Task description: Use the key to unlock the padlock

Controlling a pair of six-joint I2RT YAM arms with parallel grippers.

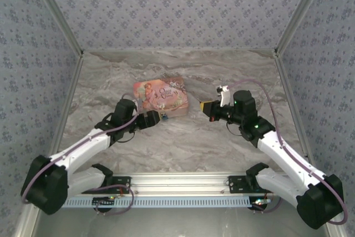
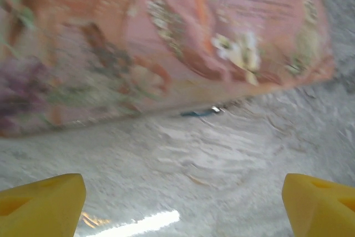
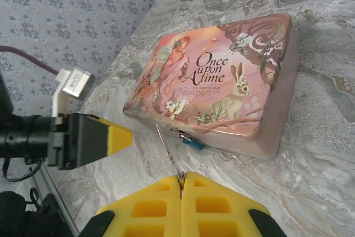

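Observation:
The tiny blue padlock (image 3: 192, 141) hangs on the front wall of the pink illustrated tin (image 3: 222, 76), low against the table. My right gripper (image 3: 181, 177) is shut on the key (image 3: 168, 151). Its thin metal blade sticks out toward the tin, with the tip just left of the padlock and apart from it. My left gripper (image 2: 184, 188) is open wide, its yellow fingertips (image 2: 50, 198) far apart over bare table. Ahead of it the padlock (image 2: 198, 112) is a blurred blue sliver under the tin (image 2: 166, 43). From above, the left gripper (image 1: 157, 118) sits at the tin's (image 1: 161, 96) near edge and the right gripper (image 1: 204, 105) to its right.
One yellow finger of the left gripper (image 3: 113, 137) juts in beside the key, left of the padlock. Patterned walls (image 1: 33, 70) close in the marbled table (image 1: 188, 142) on three sides. An aluminium rail (image 1: 183, 184) with the arm bases runs along the near edge.

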